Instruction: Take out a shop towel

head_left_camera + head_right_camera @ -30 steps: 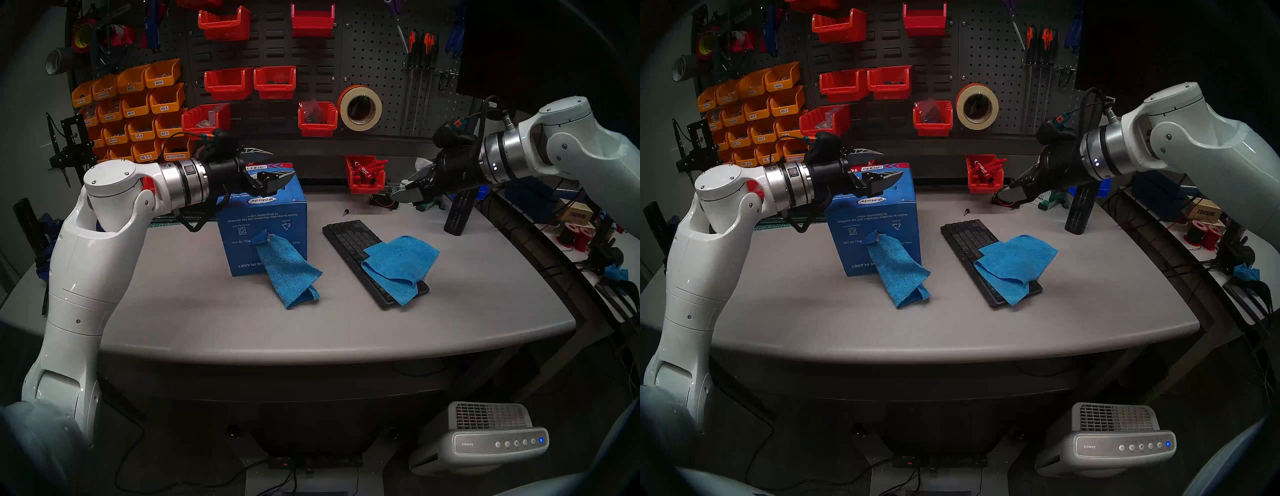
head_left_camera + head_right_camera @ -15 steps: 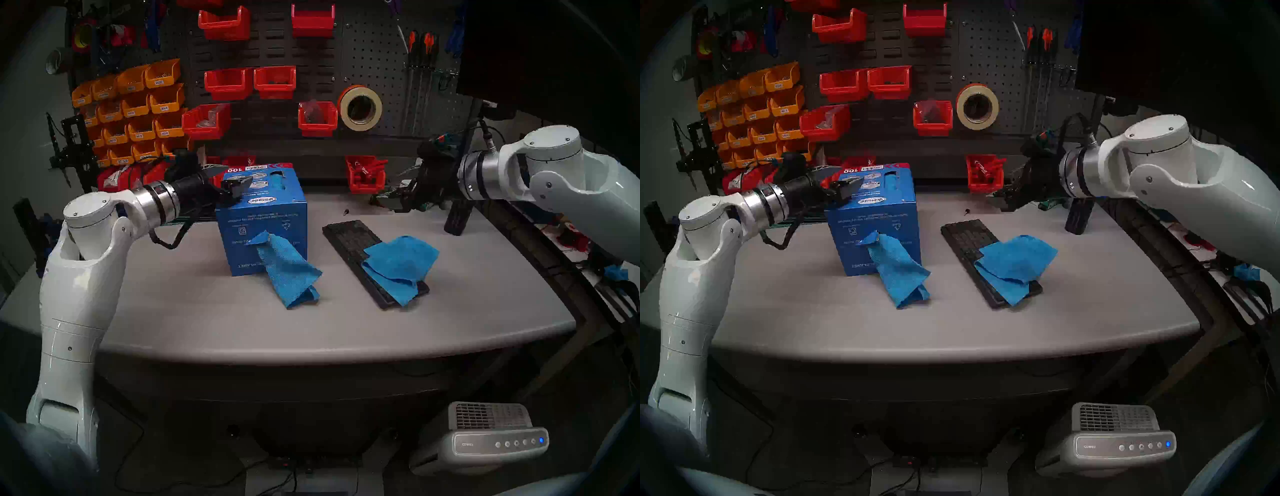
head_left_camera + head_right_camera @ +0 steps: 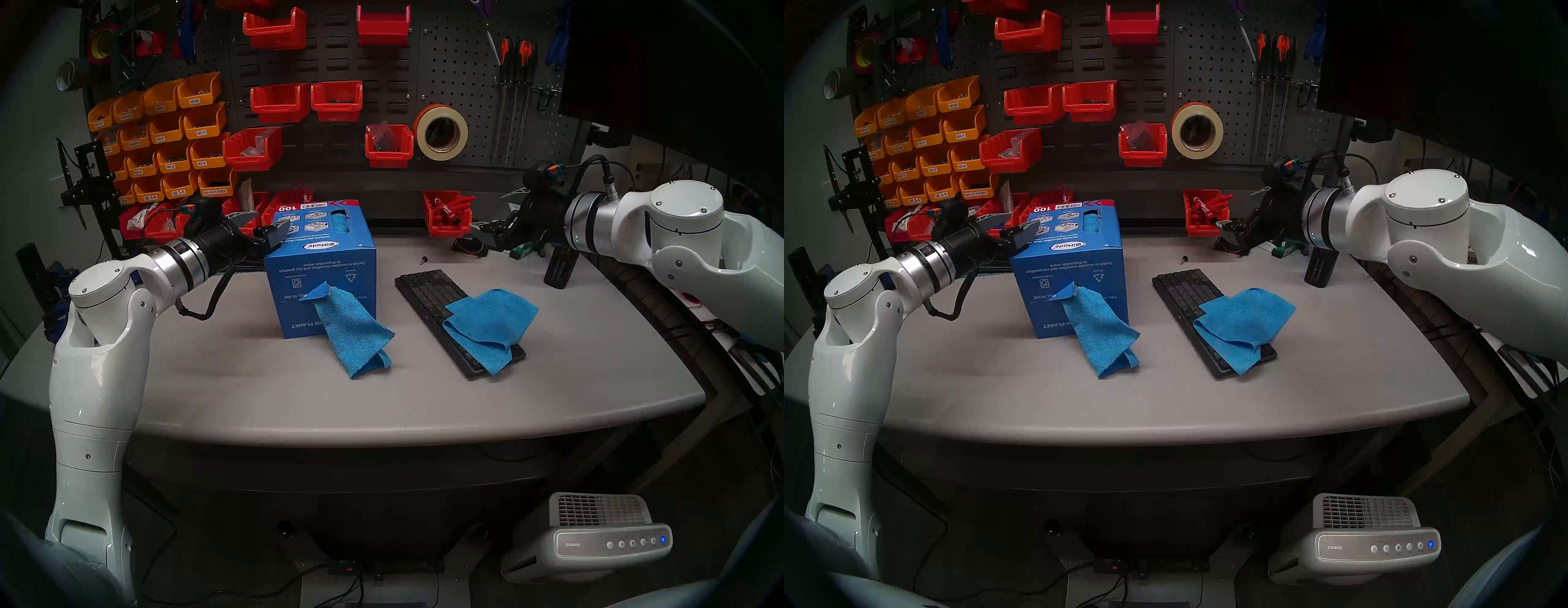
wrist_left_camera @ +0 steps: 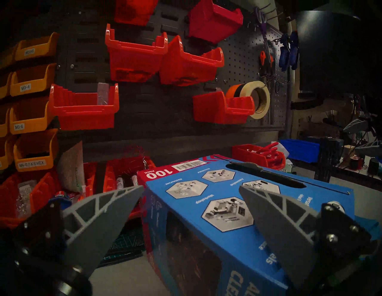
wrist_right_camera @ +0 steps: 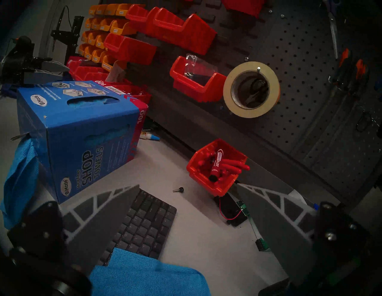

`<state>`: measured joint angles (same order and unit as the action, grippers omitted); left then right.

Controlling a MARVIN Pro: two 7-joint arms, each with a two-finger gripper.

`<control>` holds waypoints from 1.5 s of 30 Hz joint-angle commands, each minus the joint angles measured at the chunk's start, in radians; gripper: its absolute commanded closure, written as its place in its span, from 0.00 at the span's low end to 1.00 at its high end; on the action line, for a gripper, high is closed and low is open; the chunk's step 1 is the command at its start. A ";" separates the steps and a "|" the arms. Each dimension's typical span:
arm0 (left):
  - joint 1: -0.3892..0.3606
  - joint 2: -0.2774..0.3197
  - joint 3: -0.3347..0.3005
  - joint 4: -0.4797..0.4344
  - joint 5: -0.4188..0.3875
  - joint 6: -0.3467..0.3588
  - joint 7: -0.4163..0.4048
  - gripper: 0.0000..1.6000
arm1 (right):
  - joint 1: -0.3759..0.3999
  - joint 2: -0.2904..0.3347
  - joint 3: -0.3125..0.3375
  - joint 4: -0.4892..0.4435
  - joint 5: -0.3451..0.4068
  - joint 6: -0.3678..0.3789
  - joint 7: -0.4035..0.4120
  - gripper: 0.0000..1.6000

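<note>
A blue cardboard box (image 3: 320, 263) of shop towels stands on the grey table (image 3: 237, 382). One bright blue shop towel (image 3: 353, 335) hangs out of a slot in the box's front face and trails onto the table. Another blue towel (image 3: 490, 325) lies loose over the near end of a black keyboard (image 3: 428, 291). My left gripper (image 3: 267, 223) hovers open and empty at the box's top left edge; in its wrist view the box top (image 4: 217, 196) lies between its fingers (image 4: 103, 215). My right gripper (image 3: 494, 212) is open and empty, above the table's back right.
Behind the table is a pegboard with red bins (image 3: 280, 102), orange bins (image 3: 169, 140) and a tape roll (image 3: 441, 132). A red bin of markers (image 5: 217, 165), a small circuit board with wires (image 5: 241, 208), a loose screw (image 5: 178, 189) and a black block (image 3: 560, 265) sit at the back right.
The left gripper has drawn back leftward from over the box top to its left edge, its arm lowering. The right gripper has turned but stayed in nearly the same place. Towels and box have not moved.
</note>
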<state>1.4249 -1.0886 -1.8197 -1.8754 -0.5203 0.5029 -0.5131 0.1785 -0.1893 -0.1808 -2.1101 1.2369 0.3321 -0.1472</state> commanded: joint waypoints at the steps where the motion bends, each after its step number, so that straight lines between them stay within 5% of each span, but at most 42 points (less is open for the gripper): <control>1: 0.018 -0.051 -0.049 -0.101 -0.025 -0.029 0.031 0.00 | -0.043 0.047 -0.027 -0.049 -0.018 -0.080 -0.121 0.00; 14: 0.025 -0.128 -0.130 -0.240 -0.068 -0.047 0.102 0.00 | -0.102 0.039 -0.096 -0.095 -0.046 -0.219 -0.309 0.00; 28: 0.239 -0.268 -0.230 -0.384 -0.103 -0.025 0.179 0.00 | -0.167 -0.058 -0.133 -0.078 -0.103 -0.378 -0.536 0.00; 37: 0.379 -0.361 -0.242 -0.459 -0.098 -0.026 0.212 0.00 | -0.209 -0.148 -0.150 -0.083 -0.169 -0.454 -0.671 0.00; 45: 0.480 -0.423 -0.226 -0.512 -0.079 -0.051 0.233 0.00 | -0.257 -0.166 -0.175 -0.140 -0.273 -0.508 -0.799 0.00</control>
<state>1.8060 -1.4479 -2.0521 -2.3092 -0.6123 0.4842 -0.2836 -0.0613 -0.3254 -0.3612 -2.2018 1.0608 -0.1200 -0.8449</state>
